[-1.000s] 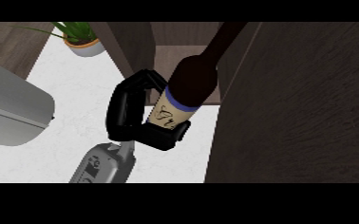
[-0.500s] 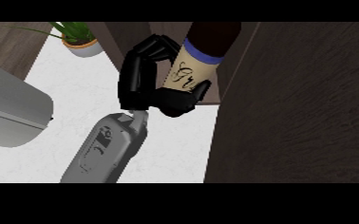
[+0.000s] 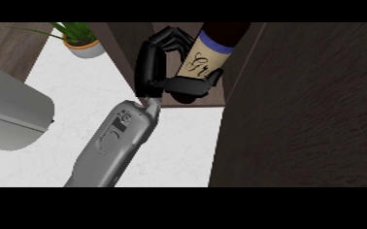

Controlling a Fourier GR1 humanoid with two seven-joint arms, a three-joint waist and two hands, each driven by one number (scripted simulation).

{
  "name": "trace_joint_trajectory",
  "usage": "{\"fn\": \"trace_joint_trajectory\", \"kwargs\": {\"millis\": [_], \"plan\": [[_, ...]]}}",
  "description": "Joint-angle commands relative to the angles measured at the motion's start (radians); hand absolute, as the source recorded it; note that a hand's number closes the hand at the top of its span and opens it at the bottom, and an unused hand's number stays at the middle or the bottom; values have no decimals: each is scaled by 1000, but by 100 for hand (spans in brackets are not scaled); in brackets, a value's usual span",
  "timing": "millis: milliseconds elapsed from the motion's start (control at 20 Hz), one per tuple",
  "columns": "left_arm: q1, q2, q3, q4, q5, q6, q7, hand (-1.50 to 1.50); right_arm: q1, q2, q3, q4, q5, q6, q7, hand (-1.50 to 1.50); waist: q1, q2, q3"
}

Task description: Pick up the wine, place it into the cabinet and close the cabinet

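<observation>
The wine bottle (image 3: 201,61) is dark, with a cream script label and a blue band. It leans inside the opening of the dark wooden cabinet (image 3: 123,48), and its upper end runs out of the picture. My left hand (image 3: 155,68) is shut on it: the fingers (image 3: 166,38) curl over from the left and the thumb (image 3: 188,86) crosses beneath the label. The grey forearm (image 3: 114,140) rises from the lower left. The cabinet door (image 3: 301,106) stands open, a large dark panel filling the right side. My right hand does not show.
A small potted plant (image 3: 83,44) stands on the white counter (image 3: 79,89) at the back left. A big rounded grey object (image 3: 20,111) sits at the left edge. Wood panelling (image 3: 18,48) lies behind it.
My left hand has carried the bottle up and away from me, from in front of the cabinet into its opening. The bottle now leans slightly less to the right.
</observation>
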Motion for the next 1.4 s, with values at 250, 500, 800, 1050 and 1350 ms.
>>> {"fn": "trace_joint_trajectory", "kwargs": {"millis": [250, 500, 800, 1050, 1350], "plan": [[-71, -1, -17, 171, 9, 32, -78, 150, -23, -15, -58, -88, -93, -15, 83, -150, -1, -1, 0], [-77, -1, 20, 267, 43, 7, -173, 150, 102, 31, -30, -112, -86, 29, -23, -150, -1, 1, 0], [-65, -1, -8, 389, 140, 2, -275, 150, 67, 14, -36, -74, -114, 47, -3, -150, -5, 3, 0], [-81, -1, -103, 471, 203, 59, -333, 150, 55, 16, -55, -94, -128, 32, 21, -150, -17, 3, 0], [-115, -1, -127, 632, 235, 74, -422, 150, 51, 61, 26, -55, -38, 18, -37, -150, -23, 7, -1]]}}
